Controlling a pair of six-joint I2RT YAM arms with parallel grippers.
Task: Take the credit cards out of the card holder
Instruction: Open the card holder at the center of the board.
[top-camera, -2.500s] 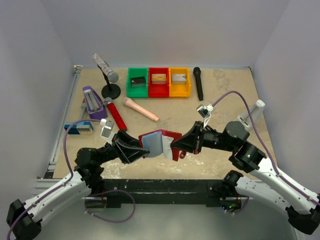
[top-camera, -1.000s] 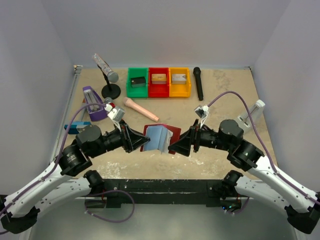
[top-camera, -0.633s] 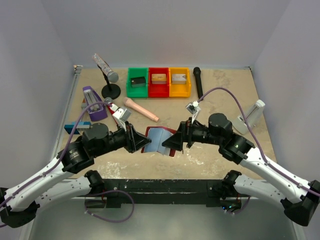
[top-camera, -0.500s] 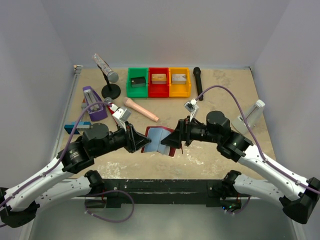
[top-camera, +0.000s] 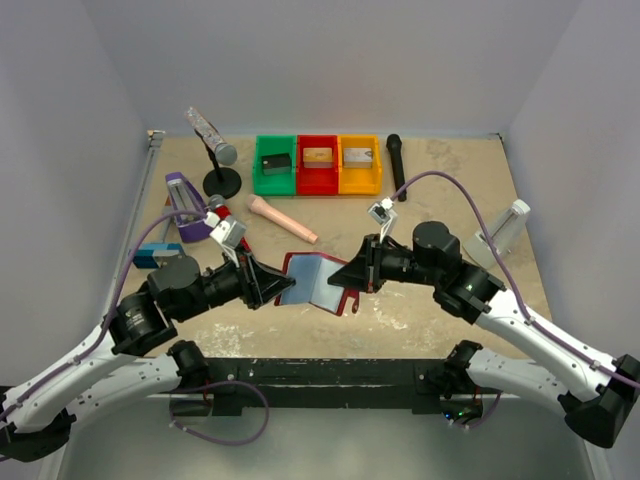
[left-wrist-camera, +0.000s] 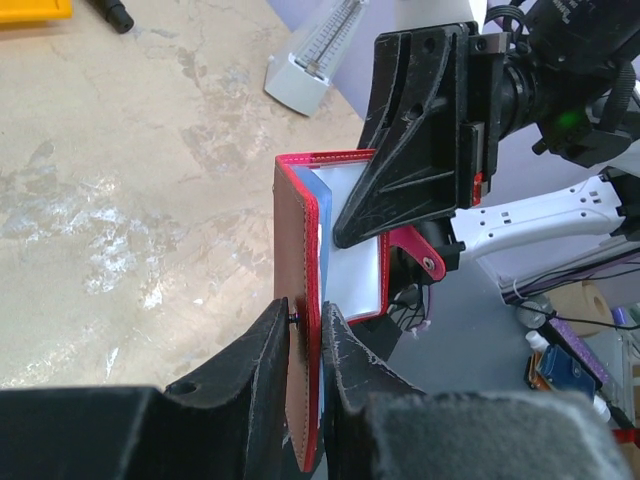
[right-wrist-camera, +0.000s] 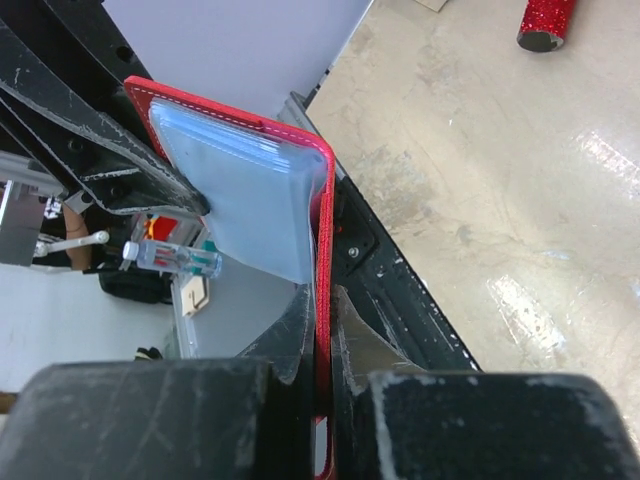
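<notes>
the mottled beige table (top-camera: 440, 190) carries a row of three touching bins at its far side: a green bin (top-camera: 262, 186), a red bin (top-camera: 318, 186) and a yellow bin (top-camera: 360, 186), each holding a block. a black microphone (top-camera: 397, 170) lies just right of the yellow one. to the left stand a round black stand (top-camera: 222, 184) with a glittery microphone and a purple metronome (top-camera: 180, 200). a peach cylinder (top-camera: 283, 221) lies near the middle, a pale wedge-shaped object (top-camera: 502, 228) at the right edge, and a blue item (top-camera: 150, 256), partly hidden, at the left.
</notes>
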